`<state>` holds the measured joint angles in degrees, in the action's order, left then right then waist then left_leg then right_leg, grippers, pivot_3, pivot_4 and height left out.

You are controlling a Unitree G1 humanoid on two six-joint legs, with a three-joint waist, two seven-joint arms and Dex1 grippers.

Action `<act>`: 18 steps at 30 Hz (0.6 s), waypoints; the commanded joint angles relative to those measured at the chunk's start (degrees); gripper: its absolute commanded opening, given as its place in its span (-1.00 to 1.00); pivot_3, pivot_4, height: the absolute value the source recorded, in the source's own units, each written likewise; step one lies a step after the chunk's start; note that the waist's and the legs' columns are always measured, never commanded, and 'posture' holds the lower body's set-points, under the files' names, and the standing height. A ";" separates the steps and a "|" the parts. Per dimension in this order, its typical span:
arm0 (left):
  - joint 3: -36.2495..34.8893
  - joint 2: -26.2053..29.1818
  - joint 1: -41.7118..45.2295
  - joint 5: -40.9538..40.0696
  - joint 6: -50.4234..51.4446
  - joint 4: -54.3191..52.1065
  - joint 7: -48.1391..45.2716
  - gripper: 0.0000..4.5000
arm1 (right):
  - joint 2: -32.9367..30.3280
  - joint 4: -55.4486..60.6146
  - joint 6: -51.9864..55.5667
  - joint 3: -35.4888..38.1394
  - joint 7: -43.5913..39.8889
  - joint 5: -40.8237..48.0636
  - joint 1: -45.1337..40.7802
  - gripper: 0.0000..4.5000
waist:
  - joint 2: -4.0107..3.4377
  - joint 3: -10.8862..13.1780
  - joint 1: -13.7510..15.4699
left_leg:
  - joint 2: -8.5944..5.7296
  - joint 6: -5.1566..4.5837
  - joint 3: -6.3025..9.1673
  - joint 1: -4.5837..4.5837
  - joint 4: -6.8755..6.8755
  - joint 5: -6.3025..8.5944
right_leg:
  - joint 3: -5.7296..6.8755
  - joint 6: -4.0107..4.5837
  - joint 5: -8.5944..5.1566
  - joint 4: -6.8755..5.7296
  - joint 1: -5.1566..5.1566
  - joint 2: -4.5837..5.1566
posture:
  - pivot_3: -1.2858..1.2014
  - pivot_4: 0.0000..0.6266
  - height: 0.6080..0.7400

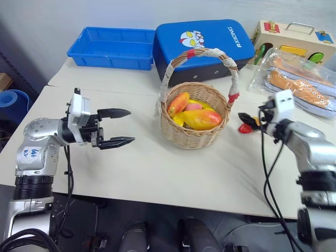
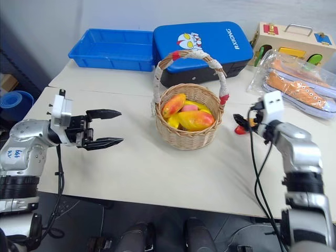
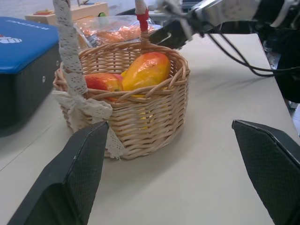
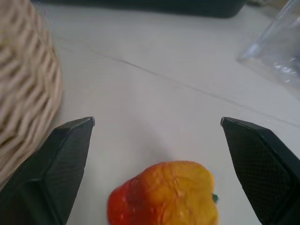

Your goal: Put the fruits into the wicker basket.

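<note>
- The left gripper (image 1: 122, 126) hovers over the table (image 1: 157, 173) to the left of the wicker basket (image 1: 193, 131), pointing sideways at it; its two black fingers are spread wide and hold nothing.
- The right gripper (image 4: 157, 136) is just as wide apart, empty, with a small rounded fruit (image 4: 164, 194) lying on the table between its textured black fingers (image 4: 70, 154), not touching either.
- That fruit is glossy and lumpy, red on one side shading to orange-yellow; it lies just right of the basket.
- The basket is round, tan woven cane with a tall arched handle (image 1: 210, 52) wrapped in white cord with red bands and lace trim.
- Two elongated mango-like fruits (image 1: 202, 119) lie inside it, smooth and shiny, red-orange to yellow.
</note>
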<state>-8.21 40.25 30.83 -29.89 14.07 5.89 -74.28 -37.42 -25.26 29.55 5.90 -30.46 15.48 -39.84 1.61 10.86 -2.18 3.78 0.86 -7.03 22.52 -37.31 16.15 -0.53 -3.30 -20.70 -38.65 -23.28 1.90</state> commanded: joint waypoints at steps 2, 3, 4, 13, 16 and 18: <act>-0.69 1.02 -0.23 -1.00 1.03 -5.40 1.52 1.00 | -0.47 -11.71 -2.96 -2.68 -0.90 -5.18 -4.55 0.83 | 0.00 0.00 0.16 | 0.00 0.01 0.02 0.28 -0.03 -0.01 | 0.02 0.00 0.00 -0.04 -0.29 0.00 | 0.03 -0.52 1.00; -0.83 1.16 -0.46 -1.20 1.33 -6.01 1.76 1.00 | -0.47 -12.98 -2.78 -2.92 -1.33 -5.53 -5.18 0.72 | 0.00 0.00 0.12 | 0.01 0.01 0.05 0.39 -0.05 -0.01 | 0.04 0.00 0.00 -0.06 -0.38 0.00 | 0.03 -0.52 1.00; -1.02 1.32 -0.74 -1.31 1.52 -6.56 2.01 1.00 | -0.70 -13.25 -2.36 -3.25 -2.50 -5.64 -5.39 0.57 | -0.01 -0.01 0.06 | 0.02 0.01 0.04 0.44 -0.06 -0.01 | 0.03 0.00 0.00 -0.06 -0.42 0.00 | 0.03 -0.52 1.00; -2.61 1.51 -3.30 -1.95 2.58 -9.15 4.28 1.00 | -3.98 3.64 -7.36 7.19 -10.58 2.07 4.39 0.03 | -0.01 -0.01 0.40 | 0.03 -0.07 0.12 0.48 -0.50 -0.10 | 0.02 0.00 0.00 -0.22 -0.27 -0.02 | 0.03 -0.52 1.00; -3.11 1.44 -3.99 -2.01 2.55 -9.03 4.72 1.00 | -6.30 19.63 -7.77 12.65 -18.59 9.73 12.08 0.03 | -0.06 0.01 0.48 | -0.01 -0.10 0.11 0.53 -0.52 -0.11 | 0.01 -0.01 0.01 -0.22 -0.27 -0.02 | 0.03 -0.52 1.00; -3.41 1.40 -4.37 -1.96 2.47 -8.68 4.92 1.00 | -7.80 30.77 -5.52 14.25 -22.94 14.98 16.86 0.03 | -0.08 0.02 0.40 | 0.01 -0.10 0.12 0.53 -0.52 -0.10 | 0.01 -0.03 0.02 -0.23 -0.27 -0.03 | 0.03 -0.52 1.00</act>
<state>-10.29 41.26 26.39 -30.39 16.88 -1.47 -69.73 -43.58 -4.72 23.79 17.36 -49.31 25.04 -24.12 1.53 10.88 -1.78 3.82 0.77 -6.89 23.03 -37.81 16.06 -0.51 -3.34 -20.68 -38.88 -23.55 1.83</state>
